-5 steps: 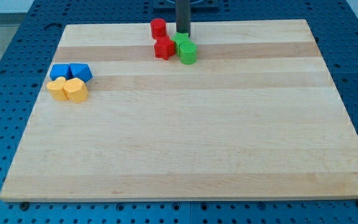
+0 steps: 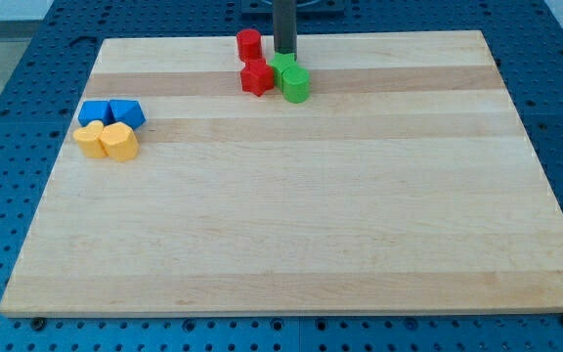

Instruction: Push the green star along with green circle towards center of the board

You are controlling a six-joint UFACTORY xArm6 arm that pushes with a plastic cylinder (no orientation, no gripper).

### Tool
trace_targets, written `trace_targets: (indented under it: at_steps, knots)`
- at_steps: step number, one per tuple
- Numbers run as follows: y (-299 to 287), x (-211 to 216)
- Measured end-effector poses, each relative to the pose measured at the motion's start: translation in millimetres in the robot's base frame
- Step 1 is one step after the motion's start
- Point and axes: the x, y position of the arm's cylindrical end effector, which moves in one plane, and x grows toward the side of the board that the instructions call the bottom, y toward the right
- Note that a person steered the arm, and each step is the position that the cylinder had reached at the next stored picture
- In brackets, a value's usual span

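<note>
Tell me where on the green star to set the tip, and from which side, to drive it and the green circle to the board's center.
Press the green star on its far face, coming from the view's top. My tip already sits right behind it there. The green circle lies just below the star, so a downward push should carry both. The red star is close on the left; avoid veering that way.

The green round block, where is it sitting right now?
The green round block sits near the view's top edge, around mid-width, touching the green star block behind it, with the red star block on its left.

I see two red blocks point(image 2: 253, 61) up top; two blue point(image 2: 111, 112) and two yellow blocks point(image 2: 107, 140) left on the counter point(image 2: 291, 225).
</note>
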Motion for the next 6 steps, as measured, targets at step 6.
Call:
trace_targets:
  at_steps: [6]
  knots:
    - [3.3, 89.0]
